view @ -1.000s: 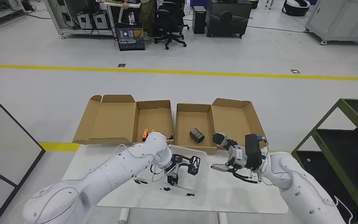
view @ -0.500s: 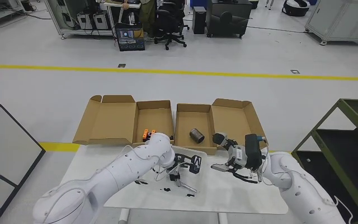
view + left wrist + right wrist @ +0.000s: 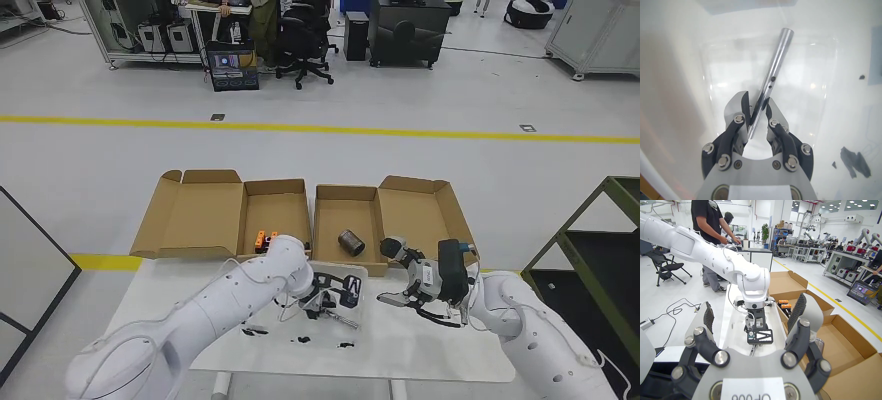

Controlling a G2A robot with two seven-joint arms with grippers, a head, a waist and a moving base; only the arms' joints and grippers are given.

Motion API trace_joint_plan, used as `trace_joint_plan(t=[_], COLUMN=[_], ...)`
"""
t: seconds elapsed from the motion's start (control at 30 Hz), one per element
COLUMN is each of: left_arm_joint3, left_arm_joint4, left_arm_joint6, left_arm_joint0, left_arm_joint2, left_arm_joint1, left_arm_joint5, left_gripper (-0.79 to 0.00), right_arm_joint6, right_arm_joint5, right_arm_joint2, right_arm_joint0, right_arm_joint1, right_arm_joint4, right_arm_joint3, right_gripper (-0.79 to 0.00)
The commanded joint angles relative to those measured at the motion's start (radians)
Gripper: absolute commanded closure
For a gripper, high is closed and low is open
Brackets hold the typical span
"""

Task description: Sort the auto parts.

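Seemingly stiff and slick, the metal rod, flanked near 1 end by the left gripper's still-parted fingers, would balance better held mid-length; the right gripper gapes empty.

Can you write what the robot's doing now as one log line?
left gripper: partly open around shiny silver metal tube | over clear plastic tray | right gripper: open, empty
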Motion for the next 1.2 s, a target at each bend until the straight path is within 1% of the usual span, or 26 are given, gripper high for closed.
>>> trace_joint_plan(t=[0.0,0.2,0.33,0.43,0.53,0.67,0.83,0.93,1.07,1.17], left_arm_joint3=[0.003,0.007,-0.029,-0.081,-0.138,-0.231,-0.381,-0.466,-0.551,-0.58], left_arm_joint4=[0.001,-0.001,0.0,0.007,0.005,-0.016,-0.048,-0.072,-0.107,-0.131], left_arm_joint6=[0.0,0.01,0.011,-0.004,-0.039,-0.109,-0.207,-0.266,-0.325,-0.373], left_arm_joint0=[-0.002,-0.013,-0.02,-0.023,-0.02,-0.006,0.043,0.076,0.112,0.124], left_arm_joint2=[-0.004,-0.025,-0.043,-0.062,-0.099,-0.169,-0.281,-0.353,-0.449,-0.505], left_arm_joint1=[-0.004,-0.003,0.014,0.037,0.07,0.126,0.205,0.247,0.291,0.31], left_arm_joint5=[-0.008,-0.018,-0.018,-0.018,-0.012,-0.001,0.025,0.045,0.076,0.124], left_gripper=[0.0,0.0,0.0,0.0,0.0,0.0,0.0,0.0,0.0,0.0], right_arm_joint6=[0.0,0.0,0.0,0.0,0.0,0.0,0.0,0.0,0.0,0.0], right_arm_joint5=[0.0,0.0,0.0,0.0,0.0,0.0,0.0,0.0,0.0,0.0], right_arm_joint2=[0.0,0.0,0.0,0.0,0.0,0.0,0.0,0.0,0.0,0.0], right_arm_joint0=[0.0,0.0,0.0,0.0,0.0,0.0,0.0,0.0,0.0,0.0], right_arm_joint1=[0.0,0.0,0.0,0.0,0.0,0.0,0.0,0.0,0.0,0.0], right_arm_joint4=[0.0,0.0,0.0,0.0,0.0,0.0,0.0,0.0,0.0,0.0], right_arm_joint3=[0.0,0.0,0.0,0.0,0.0,0.0,0.0,0.0,0.0,0.0], right_gripper=[-0.785,-0.785,-0.785,-0.785,-0.785,-0.785,-0.785,-0.785,-0.785,-0.785])
